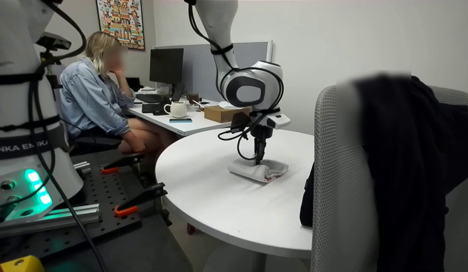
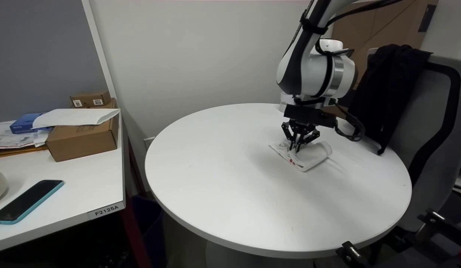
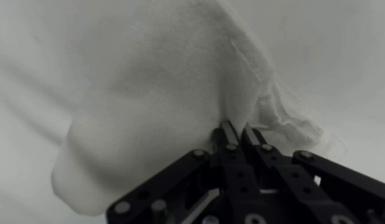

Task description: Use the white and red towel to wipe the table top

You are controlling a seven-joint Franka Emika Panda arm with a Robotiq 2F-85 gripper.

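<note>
In an exterior view, a big round white table (image 2: 223,186) is filling the middle. Its smooth top is spreading widest toward the left edge and the near edge, so the most room for moving is lying there. A white desk (image 2: 92,182) is standing to the left of it, and a gap is running between the two edges. The robot arm (image 1: 250,93) is hanging down over the table. A gray chair (image 1: 327,181) is hiding part of the table's edge, and a dark jacket (image 1: 407,158) is hanging on it. A person (image 1: 88,94) is sitting at the desk.

The white and red towel (image 1: 247,170) is lying folded near the middle of the table, well inside the edge. Red marks are showing by its folded layers.

The black gripper (image 3: 236,128) is pointing down into the towel. Its jaws are standing almost together, and they are pinching a thin fold of it. In the wrist view, creases are running up to the two fingertips (image 3: 230,133).

A brown box (image 2: 81,147) is sitting on the desk, with white paper (image 2: 74,117) lying on top. A smaller brown box (image 2: 90,99) is sitting higher up behind it. Their sides are hiding what is inside. A white mug (image 1: 179,109) is standing there too, and its wall is hiding its inside. A phone (image 1: 180,120) with a blue edge is lying flat just beside the mug.
</note>
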